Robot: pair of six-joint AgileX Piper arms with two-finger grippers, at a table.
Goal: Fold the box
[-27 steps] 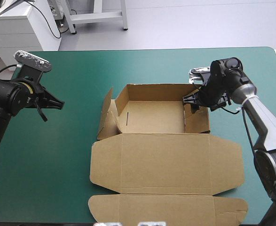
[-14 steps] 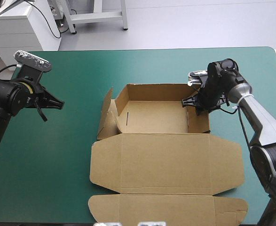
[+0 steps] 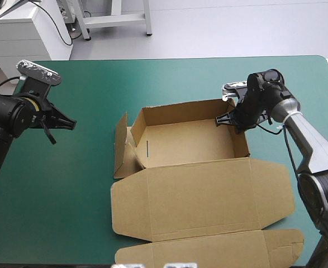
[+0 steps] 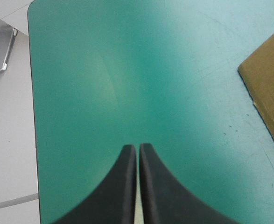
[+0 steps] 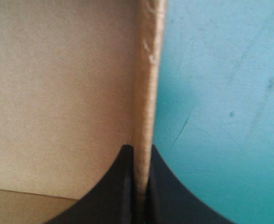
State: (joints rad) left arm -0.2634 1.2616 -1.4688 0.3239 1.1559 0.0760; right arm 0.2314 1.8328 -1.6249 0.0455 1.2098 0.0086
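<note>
Now, our right gripper (image 5: 139, 148) is pinching the right wall of the box (image 3: 197, 184) near its far corner, one black finger inside, one outside. The box sits in the middle of the bench (image 3: 69, 195), tray toward the far edge, lid flat toward us, long axis running left to right. Our left gripper (image 4: 137, 147) hovers pressed together, empty, well apart to the left. The box's loose left wall leans outward that way, so we judge the left arm nearer to it.

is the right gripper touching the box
Touching: the right wrist view shows the right gripper shut on the box, clamping the edge of an upright wall.
</note>
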